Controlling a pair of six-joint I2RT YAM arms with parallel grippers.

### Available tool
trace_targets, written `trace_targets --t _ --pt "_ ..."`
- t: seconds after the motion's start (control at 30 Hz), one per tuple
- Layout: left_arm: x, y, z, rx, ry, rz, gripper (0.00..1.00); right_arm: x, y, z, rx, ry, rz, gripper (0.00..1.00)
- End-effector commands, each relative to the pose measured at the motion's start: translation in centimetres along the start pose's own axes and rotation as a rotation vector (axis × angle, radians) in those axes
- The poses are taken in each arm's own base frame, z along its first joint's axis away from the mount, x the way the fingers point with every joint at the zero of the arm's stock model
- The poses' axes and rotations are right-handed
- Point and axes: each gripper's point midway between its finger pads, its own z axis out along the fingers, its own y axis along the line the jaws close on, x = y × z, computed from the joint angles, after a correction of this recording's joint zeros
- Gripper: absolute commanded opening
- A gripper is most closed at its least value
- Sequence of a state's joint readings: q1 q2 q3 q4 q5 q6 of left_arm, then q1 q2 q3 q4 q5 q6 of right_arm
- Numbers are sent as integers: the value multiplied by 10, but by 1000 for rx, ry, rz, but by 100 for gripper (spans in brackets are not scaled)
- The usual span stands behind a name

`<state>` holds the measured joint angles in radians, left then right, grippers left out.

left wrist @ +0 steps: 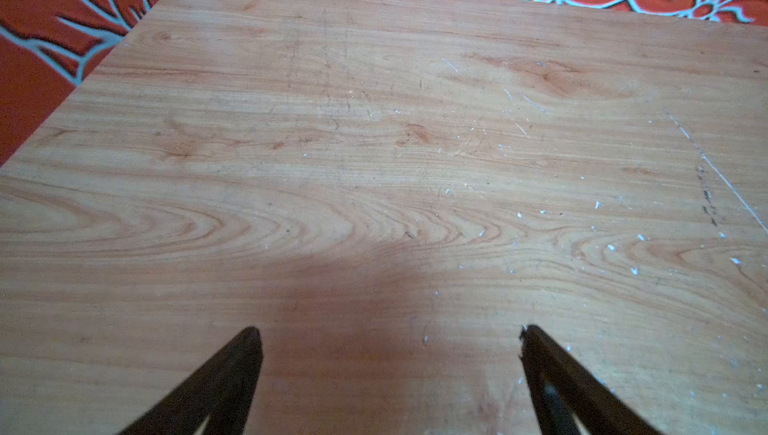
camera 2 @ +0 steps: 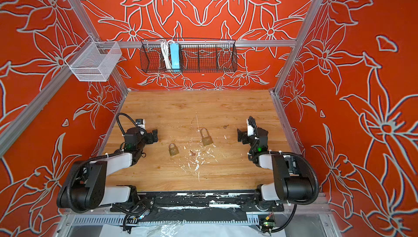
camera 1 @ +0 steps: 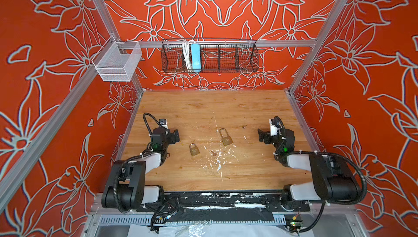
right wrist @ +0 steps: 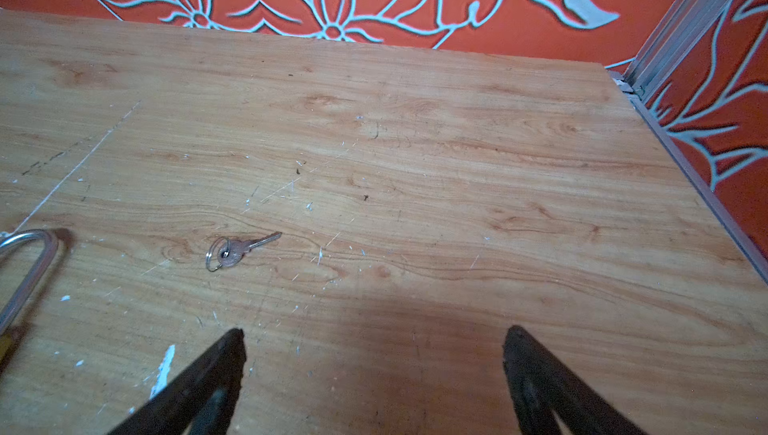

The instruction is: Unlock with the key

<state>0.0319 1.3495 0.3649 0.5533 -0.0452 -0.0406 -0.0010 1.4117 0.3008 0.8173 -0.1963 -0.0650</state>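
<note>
Padlocks of brass lie on the scratched wooden tabletop (camera 1: 199, 106) between my two arms. The small short-shackled brass padlock (camera 1: 194, 149) lies nearer my left gripper (camera 1: 176, 135), and the long-shackled brass padlock (camera 1: 226, 137) nearer my right gripper (camera 1: 260, 135). Both my grippers hover low with jaws spread wide, holding nothing. The small silver key on a wire ring (right wrist: 239, 249) lies flat on the wood ahead of my right gripper, near the long shackle but apart from it. Another small object (camera 1: 213, 152) lies between the padlocks, too small to identify.
</note>
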Motion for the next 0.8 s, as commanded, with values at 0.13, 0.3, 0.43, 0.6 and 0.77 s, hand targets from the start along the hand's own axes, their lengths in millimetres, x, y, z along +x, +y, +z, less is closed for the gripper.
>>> trace_targets --t 0.13,0.3,0.43,0.6,0.77 --pt "-7 -2 2 2 -11 20 97 -6 1 -2 -10 -24 -18 98" --pt "-8 -2 2 2 -12 19 97 -6 0 -2 -9 -25 -18 98" --pt "-8 -3 2 4 -12 20 97 -5 0 -2 -9 -23 -16 98" --pt "-8 -2 2 3 -11 20 97 -5 -2 -1 -11 -15 1 98" --pt "-8 -2 2 2 -11 20 97 -6 -3 0 -11 -15 0 98"
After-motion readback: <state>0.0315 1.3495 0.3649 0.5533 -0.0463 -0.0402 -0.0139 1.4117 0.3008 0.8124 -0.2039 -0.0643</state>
